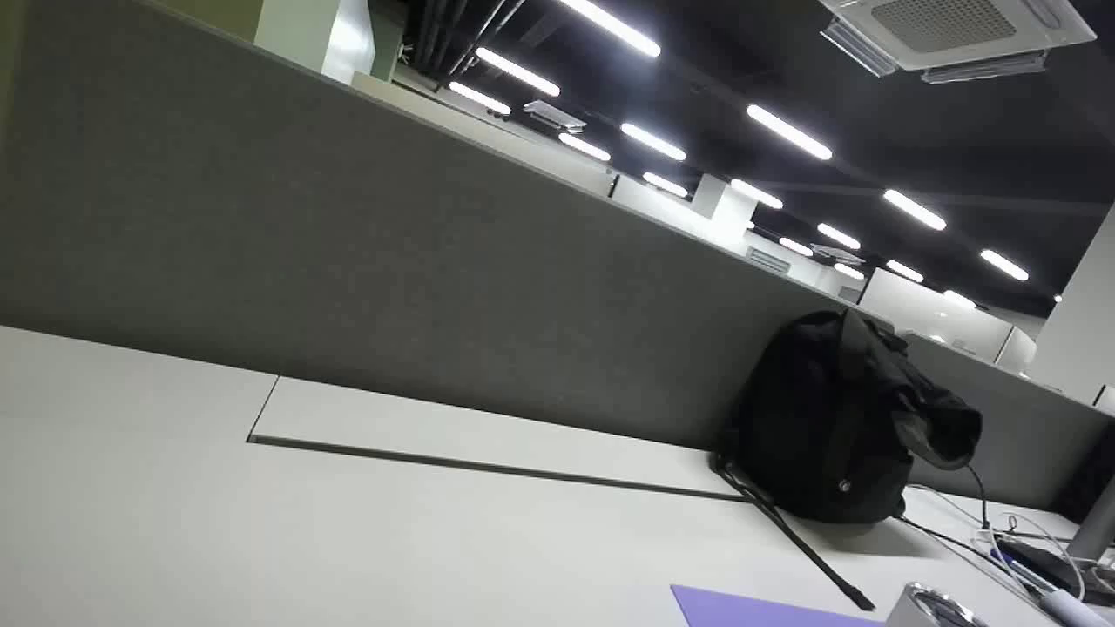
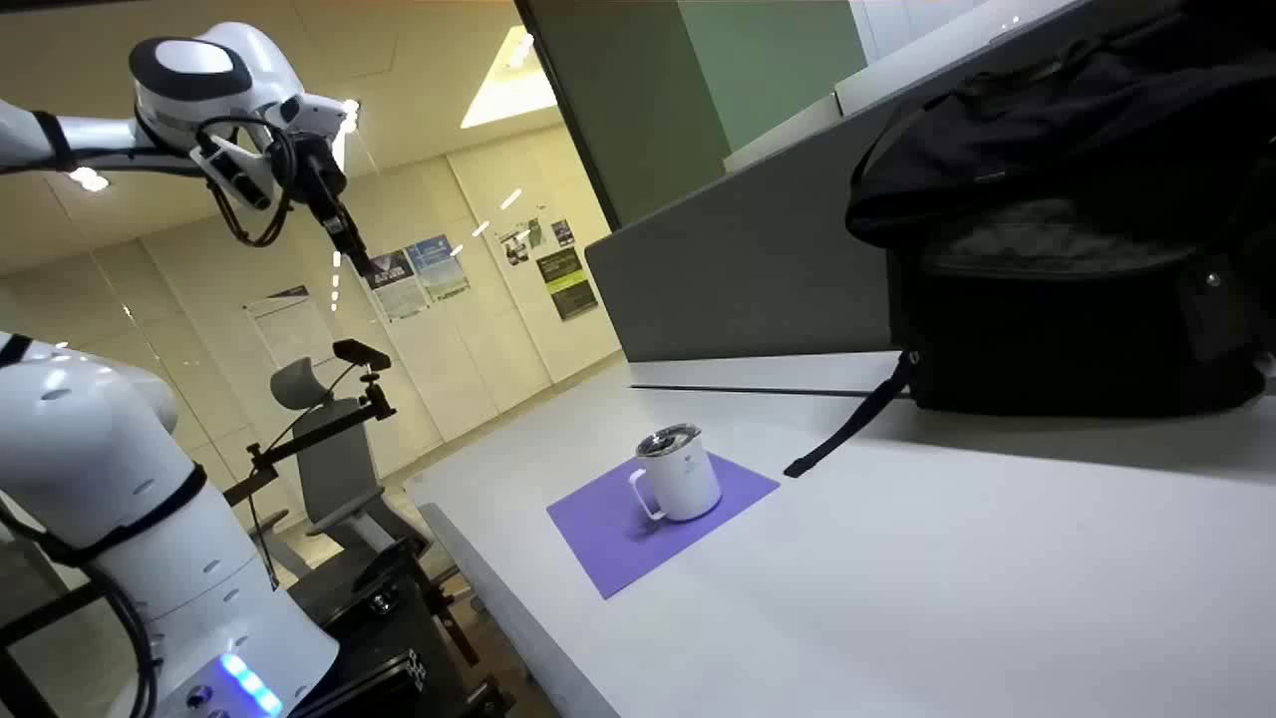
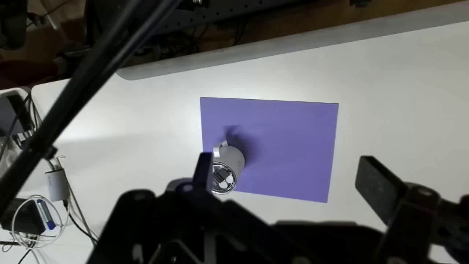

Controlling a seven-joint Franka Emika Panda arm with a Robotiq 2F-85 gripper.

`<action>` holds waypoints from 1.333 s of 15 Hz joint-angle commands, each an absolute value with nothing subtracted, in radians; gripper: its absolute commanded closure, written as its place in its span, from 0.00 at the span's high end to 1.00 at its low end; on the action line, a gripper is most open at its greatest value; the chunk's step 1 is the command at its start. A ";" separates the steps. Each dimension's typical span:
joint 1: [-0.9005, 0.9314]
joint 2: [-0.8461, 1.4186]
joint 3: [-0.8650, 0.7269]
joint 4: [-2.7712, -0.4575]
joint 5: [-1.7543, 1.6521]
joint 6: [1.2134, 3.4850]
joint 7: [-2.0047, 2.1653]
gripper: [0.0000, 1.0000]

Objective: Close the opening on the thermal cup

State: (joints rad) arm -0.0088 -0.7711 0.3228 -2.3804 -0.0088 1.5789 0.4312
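While the pincer [image 3: 287,178] hangs high above the level of the desk [image 3: 399,84], its two black fingers [image 3: 375,187] stand wide apart. Below the pincer, well away from it, the white thermal cup [image 3: 234,157] sits upright on a purple mat [image 3: 285,146]. From the wrist its handle [image 3: 217,151] shows, and one finger just overlaps the edge of the clear lid [image 3: 226,182], which carries a dark slider [image 3: 221,175]. In an exterior view the cup [image 2: 690,489] stands whole, along with the white robot arm [image 2: 130,509] that bears the pincer; in an exterior view just the cup's top [image 1: 923,607] enters at the bottom edge. Farther from the pincer than the cup, the wrist view shows a blue-capped marker [image 3: 45,213]. Past the mat from the pincer, a black backpack [image 2: 1077,309] stands before a grey partition [image 2: 748,289] in both exterior views, its strap [image 2: 847,431] ending just beside the mat. Farthest from the pincer, an office chair [image 2: 344,477] and wall posters [image 2: 439,267] appear in an exterior view, and a ceiling air-conditioner [image 1: 958,30] in an exterior view. As for writing, a faint mark [image 2: 690,462] on the cup's side is possibly a logo, too small to read; the posters' lettering cannot be made out either.
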 commanded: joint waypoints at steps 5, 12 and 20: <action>0.010 -0.767 0.310 -2.378 -0.018 1.578 0.442 1.00; 0.038 -0.799 0.209 -2.464 -0.087 1.808 0.241 1.00; -0.069 -0.673 0.021 -2.676 -0.368 2.362 -0.094 1.00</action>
